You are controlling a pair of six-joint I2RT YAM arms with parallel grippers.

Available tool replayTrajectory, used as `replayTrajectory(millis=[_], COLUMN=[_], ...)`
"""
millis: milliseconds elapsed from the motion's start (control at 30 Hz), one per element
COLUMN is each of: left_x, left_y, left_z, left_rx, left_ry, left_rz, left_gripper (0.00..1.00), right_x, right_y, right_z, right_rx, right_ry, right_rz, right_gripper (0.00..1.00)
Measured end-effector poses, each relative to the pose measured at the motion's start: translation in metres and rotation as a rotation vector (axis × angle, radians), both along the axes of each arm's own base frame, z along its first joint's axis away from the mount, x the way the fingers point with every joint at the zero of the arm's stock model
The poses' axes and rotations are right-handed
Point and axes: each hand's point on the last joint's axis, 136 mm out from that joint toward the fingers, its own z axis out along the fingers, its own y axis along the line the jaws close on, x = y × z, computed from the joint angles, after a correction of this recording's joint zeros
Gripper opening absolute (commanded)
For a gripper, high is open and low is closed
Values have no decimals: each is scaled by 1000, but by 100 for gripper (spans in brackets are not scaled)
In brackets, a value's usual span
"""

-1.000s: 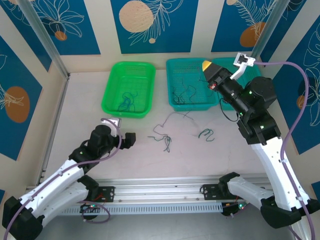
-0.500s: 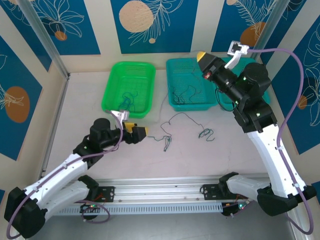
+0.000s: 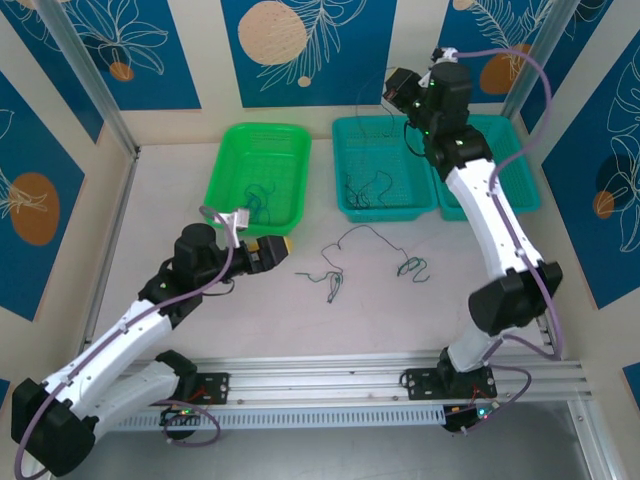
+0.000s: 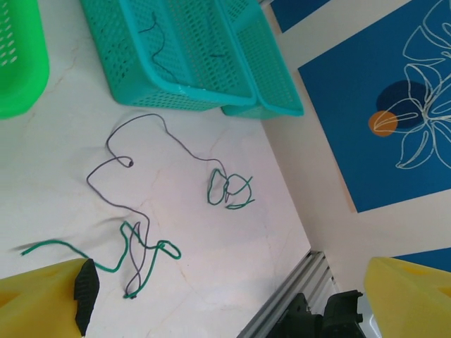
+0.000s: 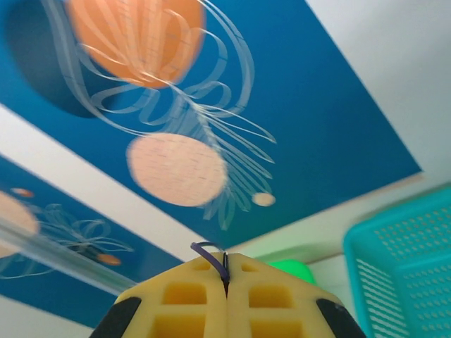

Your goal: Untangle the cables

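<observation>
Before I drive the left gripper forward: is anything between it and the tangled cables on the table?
Nothing visible. Only bare table lies between the left gripper, jaws open, and the cables. The green basket sits farther back, off that line.

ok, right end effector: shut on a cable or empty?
Shut on a dark-blue cable. In the right wrist view the right end effector is closed flush, the thin wire pinched in its seam and looping out.

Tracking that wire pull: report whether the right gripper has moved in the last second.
Yes. In the top view the right gripper, shut on a dark cable, has gone from over the teal basket to past its far rim.
</observation>
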Motion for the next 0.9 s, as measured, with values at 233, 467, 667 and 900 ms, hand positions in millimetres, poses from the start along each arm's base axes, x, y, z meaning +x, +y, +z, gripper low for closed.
replayTrajectory(millis=[233,467,667,900], left_x=[-8,-10,-12,-20], left_y=[11,17,25,29], left_z=[-10,-16,-11,-23], left_rx=[65,134,227,319], left_ry=[15,8,-55,-82], left_rz=[17,15,-1,-57], left_gripper=[97,98,98,98], right_x=[42,43,20,-81], right_y=[-13,-19,-19,-9], right_z=[-100,-196,-188,-144], right_rx=[-74,-125,-188,-154], right_ry=[207,433,456,352], right_rz=[-51,-47,9,135], right_gripper=[9,68,99,83])
